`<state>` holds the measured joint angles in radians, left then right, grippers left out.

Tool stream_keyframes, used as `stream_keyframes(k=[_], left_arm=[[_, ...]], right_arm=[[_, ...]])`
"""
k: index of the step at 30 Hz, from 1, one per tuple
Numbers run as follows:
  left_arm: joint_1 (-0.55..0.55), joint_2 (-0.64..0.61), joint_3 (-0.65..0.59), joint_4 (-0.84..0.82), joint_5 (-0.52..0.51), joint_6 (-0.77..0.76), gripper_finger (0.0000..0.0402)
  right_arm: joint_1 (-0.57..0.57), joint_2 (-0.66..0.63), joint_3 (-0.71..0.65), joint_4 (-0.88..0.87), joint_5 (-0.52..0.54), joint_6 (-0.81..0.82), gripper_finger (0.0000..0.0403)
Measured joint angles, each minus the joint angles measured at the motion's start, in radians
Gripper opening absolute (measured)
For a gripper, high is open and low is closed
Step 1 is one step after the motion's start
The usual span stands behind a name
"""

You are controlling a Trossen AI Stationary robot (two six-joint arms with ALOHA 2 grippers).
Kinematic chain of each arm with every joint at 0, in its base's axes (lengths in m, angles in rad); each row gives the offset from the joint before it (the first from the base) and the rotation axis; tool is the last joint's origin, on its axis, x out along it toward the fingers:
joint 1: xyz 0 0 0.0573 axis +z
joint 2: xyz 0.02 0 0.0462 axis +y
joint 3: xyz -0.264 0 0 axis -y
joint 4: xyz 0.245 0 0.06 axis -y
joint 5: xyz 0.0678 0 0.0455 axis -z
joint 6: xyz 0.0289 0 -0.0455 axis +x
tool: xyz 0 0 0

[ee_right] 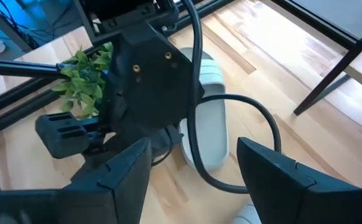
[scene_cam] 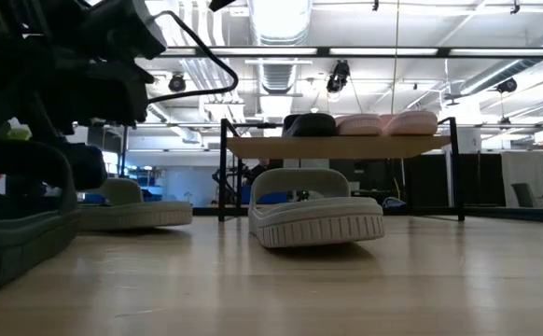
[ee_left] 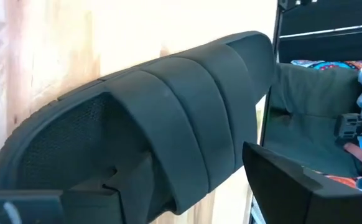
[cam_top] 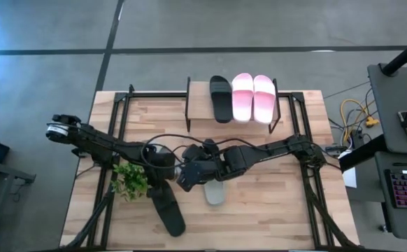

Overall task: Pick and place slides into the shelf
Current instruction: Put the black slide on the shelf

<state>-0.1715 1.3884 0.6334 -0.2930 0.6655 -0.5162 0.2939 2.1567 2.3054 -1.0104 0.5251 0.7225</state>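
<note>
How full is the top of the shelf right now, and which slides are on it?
Partly full: the shelf carries three slides on its top board, one black slide and the pink pair, side by side. The space under the board is empty.

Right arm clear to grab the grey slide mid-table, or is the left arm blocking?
Probably not cleanly. The grey slide lies just ahead of the open right pincer, but the left arm's wrist and its cable cross in front of and over it. The left pincer is busy at a black slide.

Grey floor, perhaps concrete
</note>
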Motion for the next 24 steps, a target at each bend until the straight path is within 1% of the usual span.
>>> stream_keyframes(k=[2,5,15,17,22,24], left_arm=[[-0.005,0.0,0.0,-0.002,-0.004,0.0,0.021],[-0.013,0.0,0.0,0.004,-0.006,0.002,0.0177],[-0.022,0.0,0.004,0.032,-0.005,0.026,0.0016],[-0.022,-0.003,0.009,0.033,-0.004,0.035,0.0007],[-0.015,-0.031,0.03,0.029,-0.002,0.075,0.0003],[-0.011,-0.05,0.046,0.026,-0.01,0.087,0.0002]], right_arm=[[0.0,0.0,0.0,-0.01,0.0,0.003,0.0228],[0.0,0.0,0.0,-0.012,0.0,0.003,0.0228],[0.0,0.0,0.0,-0.011,0.0,0.003,0.0228],[0.0,0.001,0.0,-0.011,-0.001,0.003,0.0228],[0.0,0.001,0.002,-0.011,0.0,0.032,0.0228],[0.0,0.001,0.007,-0.011,0.018,0.052,0.0228]])
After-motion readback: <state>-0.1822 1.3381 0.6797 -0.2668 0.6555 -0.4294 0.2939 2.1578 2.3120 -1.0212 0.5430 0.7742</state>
